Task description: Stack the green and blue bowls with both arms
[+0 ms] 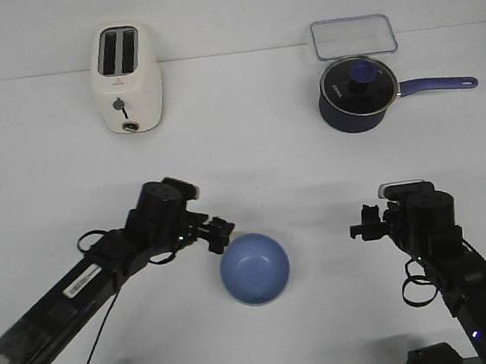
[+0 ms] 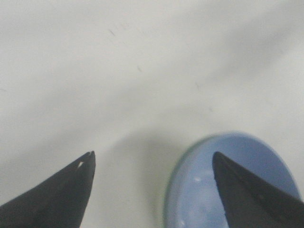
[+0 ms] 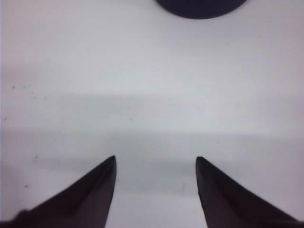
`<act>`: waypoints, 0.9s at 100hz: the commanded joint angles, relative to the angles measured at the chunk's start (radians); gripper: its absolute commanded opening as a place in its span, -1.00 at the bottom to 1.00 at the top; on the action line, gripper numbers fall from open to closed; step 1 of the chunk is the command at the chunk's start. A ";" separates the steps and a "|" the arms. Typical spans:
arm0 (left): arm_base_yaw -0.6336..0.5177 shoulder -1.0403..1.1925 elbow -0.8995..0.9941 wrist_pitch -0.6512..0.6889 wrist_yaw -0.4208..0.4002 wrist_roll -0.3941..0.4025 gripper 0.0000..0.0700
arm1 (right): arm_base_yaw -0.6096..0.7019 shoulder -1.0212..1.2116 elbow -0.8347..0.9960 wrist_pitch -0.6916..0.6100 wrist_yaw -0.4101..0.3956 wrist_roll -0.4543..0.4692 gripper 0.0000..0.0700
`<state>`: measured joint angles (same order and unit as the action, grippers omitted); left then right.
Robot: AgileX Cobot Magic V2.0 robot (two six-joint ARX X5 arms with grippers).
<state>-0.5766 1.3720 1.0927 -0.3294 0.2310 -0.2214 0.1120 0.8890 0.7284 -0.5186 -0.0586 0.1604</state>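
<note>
My left gripper (image 1: 221, 234) sits at the far-left rim of the blue bowl (image 1: 254, 269), which rests upright on the white table (image 1: 249, 155) near the front centre, between my two arms. In the left wrist view my fingers (image 2: 66, 190) are spread wide with nothing between them: one tip is over bare table, the other over the bowl's blue inside (image 2: 204, 190). I read that as straddling the rim, either to pinch it or having just let go of it. A thin pale green edge (image 2: 167, 190) shows along the outside of the blue rim there, so I judge the green bowl to be sitting under the blue one, nested; from the front view I cannot confirm it, since only blue shows. If so, the stack is already made and little is left but to back away. My right gripper (image 1: 362, 224) hangs well to the right of the bowl, its jaws parted and empty over bare table (image 3: 152, 95), held clear so it does not knock the stack. The cream toaster (image 1: 128, 79), the dark blue lidded saucepan (image 1: 355, 94) and the clear container lid (image 1: 354, 36) stand far back, out of the way.
</note>
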 commanded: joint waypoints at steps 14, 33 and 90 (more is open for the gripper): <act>0.152 -0.216 0.024 -0.057 -0.261 0.118 -0.79 | 0.002 -0.093 -0.005 0.066 -0.002 -0.015 -0.67; 0.337 -0.444 -0.070 -0.022 -0.322 0.188 -0.96 | 0.002 -0.303 -0.104 0.232 -0.003 -0.033 -1.00; 0.537 -1.010 -0.636 0.435 -0.321 0.153 -0.96 | 0.003 -0.687 -0.381 0.446 0.112 -0.053 -1.00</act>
<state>-0.0414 0.3695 0.4423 0.0910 -0.0910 -0.0647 0.1120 0.2031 0.3408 -0.0837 0.0563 0.1108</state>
